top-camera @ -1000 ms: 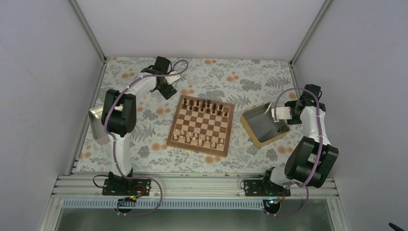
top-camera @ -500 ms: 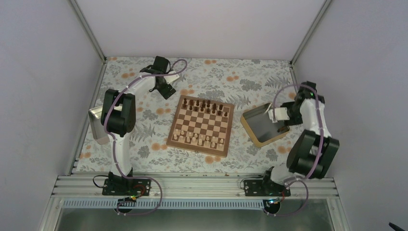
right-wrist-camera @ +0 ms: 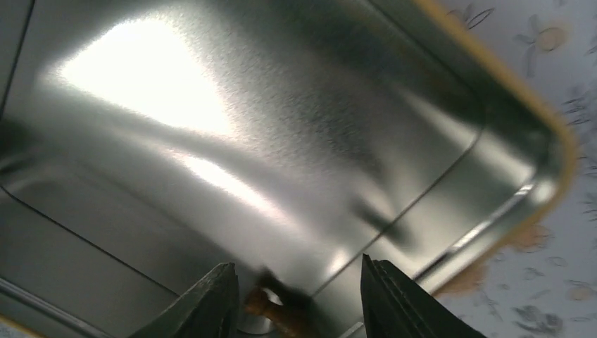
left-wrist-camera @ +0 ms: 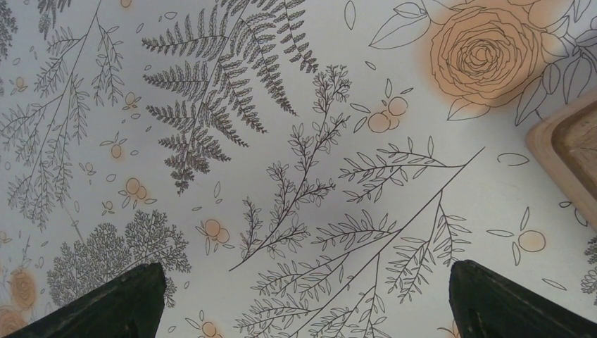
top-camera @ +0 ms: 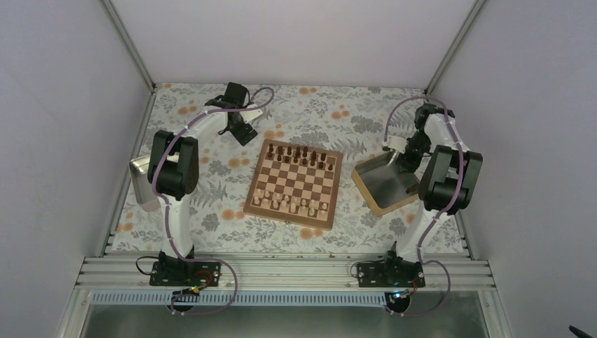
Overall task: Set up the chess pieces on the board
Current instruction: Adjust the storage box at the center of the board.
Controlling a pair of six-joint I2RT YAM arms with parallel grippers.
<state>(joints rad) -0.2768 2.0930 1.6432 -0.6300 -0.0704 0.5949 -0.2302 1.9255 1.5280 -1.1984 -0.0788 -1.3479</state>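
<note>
The board (top-camera: pixel 294 183) lies mid-table. Dark brown chess pieces (top-camera: pixel 299 154) fill its far rows and pale ones (top-camera: pixel 291 204) its near rows. My right gripper (top-camera: pixel 403 159) hangs low inside the metal tray (top-camera: pixel 372 196), fingers apart. In the right wrist view one brown chess piece (right-wrist-camera: pixel 276 314) lies blurred on the tray floor (right-wrist-camera: pixel 281 127), close to the left finger (right-wrist-camera: pixel 211 303) of the open right gripper (right-wrist-camera: pixel 297 262), not held. My left gripper (top-camera: pixel 243 131) hovers over the cloth beyond the board's far left corner. It shows wide open and empty in the left wrist view (left-wrist-camera: pixel 304 269), with the board's corner (left-wrist-camera: pixel 572 151) at the right.
A second metal tray (top-camera: pixel 139 182) sits at the table's left edge, partly behind the left arm. The tan rim (right-wrist-camera: pixel 521 77) of the right tray curves round the right gripper. Grey walls close in the table on three sides.
The right arm has lowered its gripper a little and shifted it slightly sideways over the tray. The left arm has stayed put.
</note>
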